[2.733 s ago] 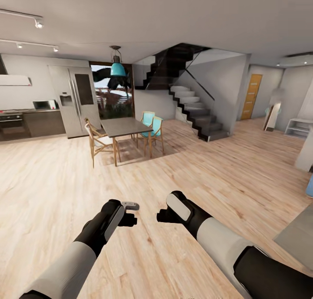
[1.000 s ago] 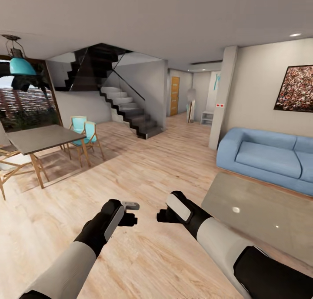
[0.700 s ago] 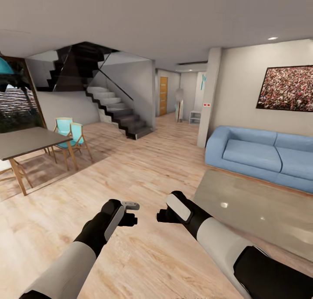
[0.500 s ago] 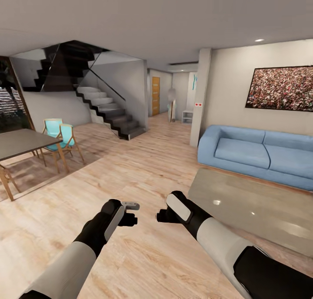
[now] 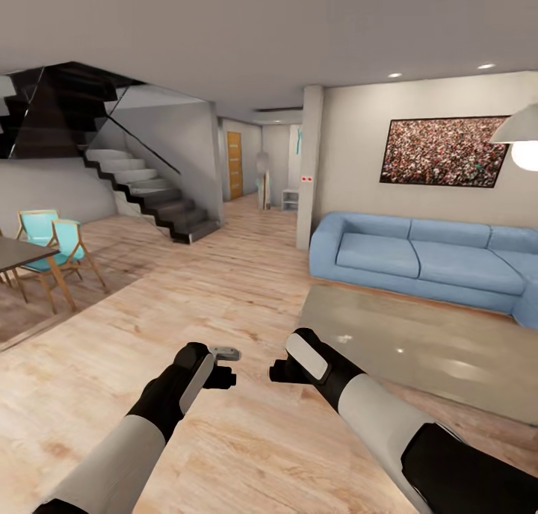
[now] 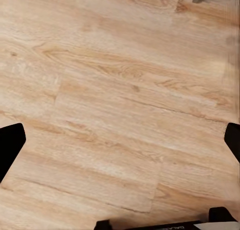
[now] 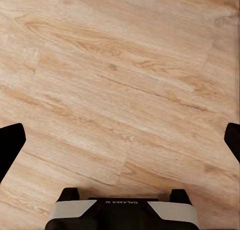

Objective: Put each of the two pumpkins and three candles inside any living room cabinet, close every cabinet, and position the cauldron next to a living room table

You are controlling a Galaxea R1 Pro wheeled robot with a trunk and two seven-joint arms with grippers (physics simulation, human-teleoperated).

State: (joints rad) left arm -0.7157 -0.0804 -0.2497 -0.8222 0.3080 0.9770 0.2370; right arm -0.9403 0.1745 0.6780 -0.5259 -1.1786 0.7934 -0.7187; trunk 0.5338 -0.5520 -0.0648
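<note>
The pumpkins, candles, cabinet and cauldron are out of view. In the head view my left gripper (image 5: 222, 366) and right gripper (image 5: 281, 370) hang side by side above the light wood floor (image 5: 187, 297), their tips facing each other. Looking along the left gripper (image 6: 120, 142), bare floorboards lie between black fingertips (image 6: 10, 146) that sit far apart at the picture's edges. The right gripper (image 7: 120, 142) stands open in the same way, with its fingertips (image 7: 10, 144) wide over bare planks. Neither holds anything.
A blue sofa (image 5: 418, 260) stands against the right wall under a framed picture (image 5: 441, 152). A flat glossy grey surface (image 5: 418, 350) lies before it. A white pillar (image 5: 308, 166), stairs (image 5: 149, 196) and a dining table with turquoise chairs (image 5: 52, 245) lie left.
The camera has swung to the right: the dining table and stairs slid left, and the sofa, the picture and a lamp came in. Both arms keep their pose and both grippers stay open.
</note>
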